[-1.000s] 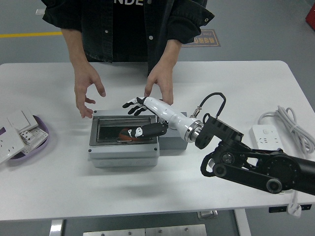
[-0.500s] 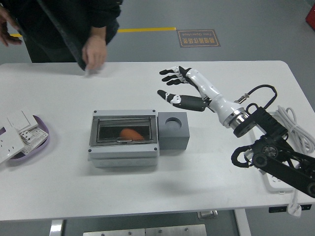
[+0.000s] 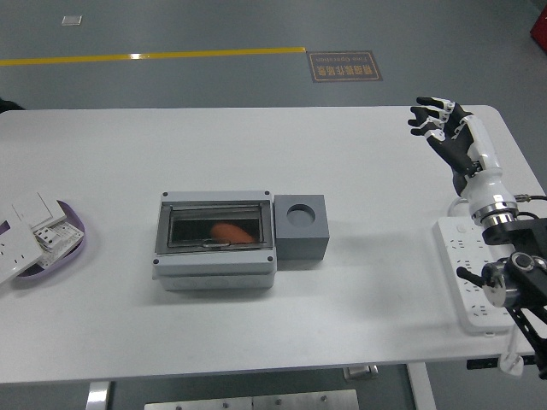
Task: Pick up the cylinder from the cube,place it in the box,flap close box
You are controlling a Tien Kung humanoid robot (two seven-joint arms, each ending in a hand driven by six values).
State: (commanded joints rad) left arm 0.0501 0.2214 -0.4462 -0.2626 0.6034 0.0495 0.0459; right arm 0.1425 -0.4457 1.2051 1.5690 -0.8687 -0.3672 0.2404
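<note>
The grey box (image 3: 215, 272) sits in the middle of the white table with its clear flap lying shut. An orange cylinder (image 3: 232, 232) shows inside it through the flap. The grey cube (image 3: 301, 248) stands against the box's right side, and its round socket is empty. My right hand (image 3: 440, 126) is raised over the table's far right edge, fingers spread and holding nothing, well away from the box. My left arm is out of view.
A purple dish (image 3: 75, 229) with white wall sockets (image 3: 30, 225) sits at the left edge. A white power strip (image 3: 468, 266) lies at the right edge under my right arm.
My right hand has drawn back from the box, up and to the far right edge. The person at the far side has left the picture. The box flap stays shut.
</note>
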